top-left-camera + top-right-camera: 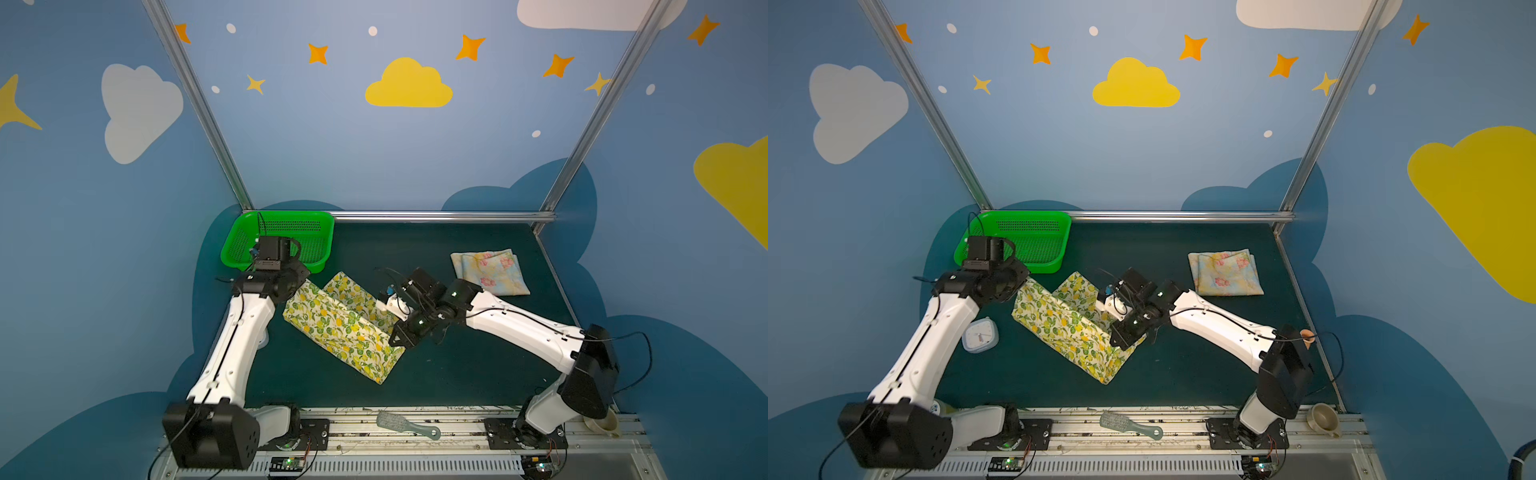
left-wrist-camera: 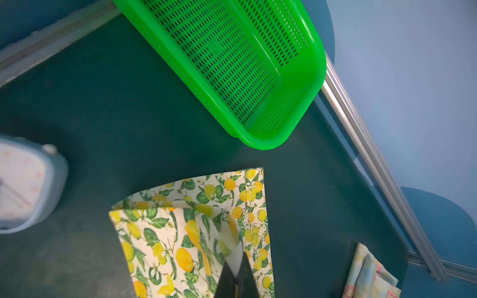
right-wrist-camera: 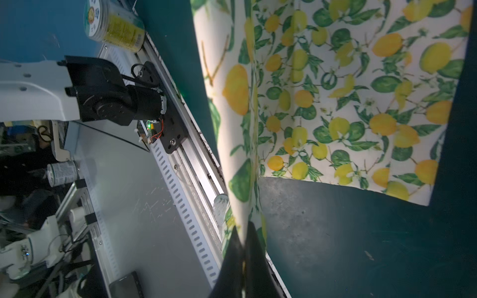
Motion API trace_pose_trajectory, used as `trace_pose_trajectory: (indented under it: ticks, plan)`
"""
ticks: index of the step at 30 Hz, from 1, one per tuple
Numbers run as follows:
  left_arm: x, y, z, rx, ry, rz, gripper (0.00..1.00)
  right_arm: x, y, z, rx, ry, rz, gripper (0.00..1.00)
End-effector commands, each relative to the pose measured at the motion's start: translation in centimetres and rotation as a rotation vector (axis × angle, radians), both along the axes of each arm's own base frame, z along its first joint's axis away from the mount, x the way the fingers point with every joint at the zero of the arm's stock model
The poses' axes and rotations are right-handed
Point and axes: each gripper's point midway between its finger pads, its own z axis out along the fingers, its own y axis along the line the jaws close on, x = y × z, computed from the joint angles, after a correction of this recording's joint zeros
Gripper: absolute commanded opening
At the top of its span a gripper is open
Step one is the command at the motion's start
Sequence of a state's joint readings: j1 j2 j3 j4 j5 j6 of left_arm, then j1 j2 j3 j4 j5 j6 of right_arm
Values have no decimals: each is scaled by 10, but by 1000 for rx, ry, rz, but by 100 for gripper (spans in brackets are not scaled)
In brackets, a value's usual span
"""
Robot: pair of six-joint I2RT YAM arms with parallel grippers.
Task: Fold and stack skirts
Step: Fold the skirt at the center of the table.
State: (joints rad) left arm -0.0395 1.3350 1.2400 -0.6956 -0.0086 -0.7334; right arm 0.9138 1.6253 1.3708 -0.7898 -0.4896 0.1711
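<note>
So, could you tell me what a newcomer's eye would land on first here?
First, the cream lemon-print cloth skirt mid-table, pinched at its edges by the left claw and the right claw. The bright green plastic mesh basket sits in the far left corner, and the folded pastel floral cloth skirt lies far right.

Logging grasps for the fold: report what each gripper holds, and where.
Both pinch the lemon skirt by a raised edge: left gripper at one end, right gripper at the opposite end.
</note>
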Motion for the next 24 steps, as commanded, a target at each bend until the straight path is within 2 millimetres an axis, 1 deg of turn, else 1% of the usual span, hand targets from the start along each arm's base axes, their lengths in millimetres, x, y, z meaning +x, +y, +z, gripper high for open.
trace_pose_trajectory:
  ticks: [1, 3, 6, 9, 12, 14, 15, 18, 21, 24]
  plan:
    - [42, -7, -5, 42, -28, -7, 4, 6, -13, -16, 1, 158, -16, 0]
    - [63, -16, -15, 55, 5, -36, 4, 23, -20, -26, -6, 197, -64, 0]
    - [84, -27, -34, 53, 78, -79, 4, 39, -29, -42, -25, 246, -106, 0]
    - [96, -36, -55, 68, 136, -101, 4, 50, -34, -59, -59, 290, -132, 0]
    - [102, -40, -72, 73, 170, -105, 4, 53, -35, -73, -80, 339, -150, 0]
    - [100, -39, -80, 78, 198, -103, 4, 51, -36, -78, -101, 347, -154, 0]
    - [96, -37, -82, 87, 213, -99, 4, 50, -36, -77, -103, 344, -150, 0]
    - [84, -29, -79, 112, 218, -80, 4, 42, -34, -74, -108, 330, -139, 0]
    - [66, -20, -69, 119, 213, -64, 4, 25, -26, -67, -130, 304, -90, 0]
    - [42, -6, -52, 132, 194, -38, 4, -5, -15, -57, -156, 256, -11, 0]
